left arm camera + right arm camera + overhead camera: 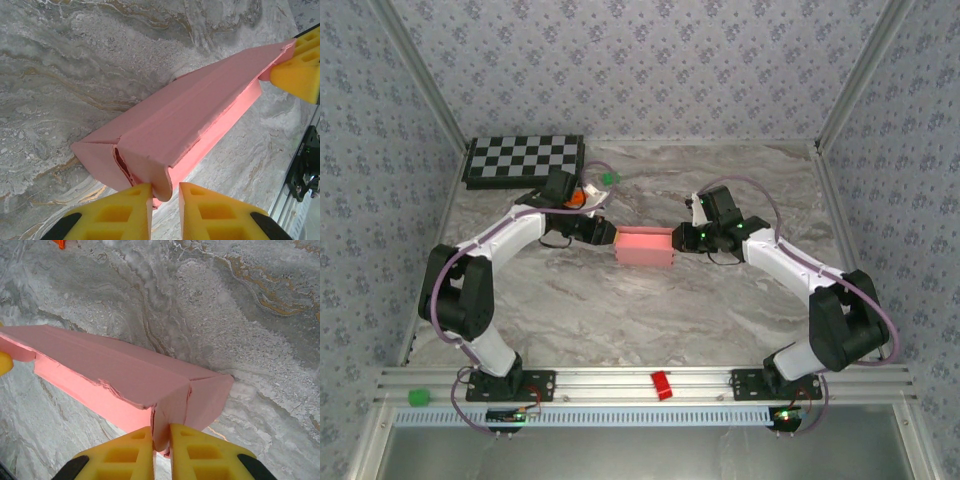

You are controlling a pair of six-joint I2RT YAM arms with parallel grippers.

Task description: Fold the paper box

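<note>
2 grippers, 1 workpiece, held end to end.

Item 1: paper box (645,245). Pink thin card, folded into a long, low open-topped form. It is held up above the middle of the marble table (720,310), between the 2 arms. The long folded edge is ragged, and a short split shows at each end corner in the wrist views.

Item 2: left gripper (165,200). Jaws narrow, with the yellow foam fingers pinching the rounded corner of the box's left end.

Item 3: right gripper (161,440). Jaws almost together, clamped on a thin card edge at the box's right end.

Item 4: bystanders. A checkerboard (525,160) sits at the far left, a small orange piece (578,198) lies near the left wrist, and a red block (662,384) rests on the near rail. All 3 are well apart from the box.

Hazards, as judged:
1. Tearing. The corner splits would likely run further if the 2 arms pull apart or twist against each other.
2. Buckling. Pushing the ends together would probably bow the thin walls and reopen the fold.
3. Slip. Each grip is on very little card, so a sideways move could pull an edge out from between the foam pads.
4. Spring-back. If either grip lets go before the tabs seat, a folded panel may lift.
</note>
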